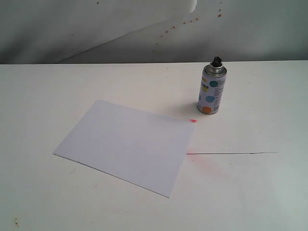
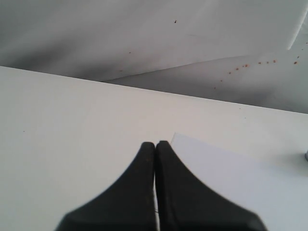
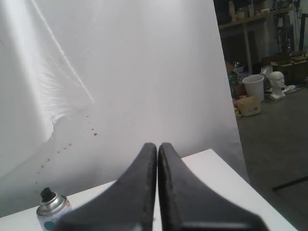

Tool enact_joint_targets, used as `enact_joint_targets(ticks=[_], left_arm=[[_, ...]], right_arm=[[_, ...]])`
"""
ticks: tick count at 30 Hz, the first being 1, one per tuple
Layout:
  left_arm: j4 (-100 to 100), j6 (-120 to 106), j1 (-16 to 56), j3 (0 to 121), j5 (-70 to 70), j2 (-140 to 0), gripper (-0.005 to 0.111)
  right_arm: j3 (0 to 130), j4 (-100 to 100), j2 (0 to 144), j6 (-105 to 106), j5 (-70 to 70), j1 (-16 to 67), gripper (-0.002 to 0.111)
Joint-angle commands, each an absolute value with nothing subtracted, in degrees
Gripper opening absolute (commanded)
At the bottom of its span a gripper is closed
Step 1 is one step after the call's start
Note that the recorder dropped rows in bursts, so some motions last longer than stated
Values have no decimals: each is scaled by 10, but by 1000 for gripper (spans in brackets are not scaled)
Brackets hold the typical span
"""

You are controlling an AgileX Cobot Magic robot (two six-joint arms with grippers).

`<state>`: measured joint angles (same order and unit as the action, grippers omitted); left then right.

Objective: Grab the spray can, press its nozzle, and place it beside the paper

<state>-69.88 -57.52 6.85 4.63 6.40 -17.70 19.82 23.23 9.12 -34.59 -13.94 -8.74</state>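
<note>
The spray can [image 1: 211,92] stands upright on the white table, just beyond the paper's far right corner, with its black nozzle [image 1: 217,61] on the silver top. The paper [image 1: 126,144] lies flat at centre-left. Neither gripper shows in the exterior view. In the left wrist view my left gripper [image 2: 155,144] is shut and empty, with the paper [image 2: 240,178] beside its tip. My right gripper [image 3: 157,145] is shut with nothing in it; the spray can [image 3: 51,209] and its nozzle [image 3: 46,194] show at that view's edge, well apart from the fingers.
A small pink paint spot [image 1: 193,120] and faint pink haze mark the table [image 1: 250,183] near the paper's right corner. A thin dark line [image 1: 231,153] runs across the table. A white backdrop [image 1: 120,29] speckled with red drops rises behind. The table's edge [image 3: 226,168] drops to a cluttered floor.
</note>
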Motion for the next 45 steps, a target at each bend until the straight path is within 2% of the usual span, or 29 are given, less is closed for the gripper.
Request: enact_joint_targets(ticks=[1,6,8,22,28,45], left_arm=[[-701,-574,69,44,62,-174,0],[-701,-575,69,44,59,-174,0],[-701,-575,69,44,59,-174,0],[-701,-575,69,44,59,-174,0],[-701,-575,69,44,59,-174,0],[-701,-575,69,44,59,-174,0]], right_arm=[[178,149,78,-249,-106,-91,1],[162,-88,78,46,-119,-91,1],[151,-123,78,100,-119,-91,1],[2,-101,78,59,-118,-91,1],[0,-95,2,60,-169,-90,1],[0,-60,0,60,-202,-85,1]])
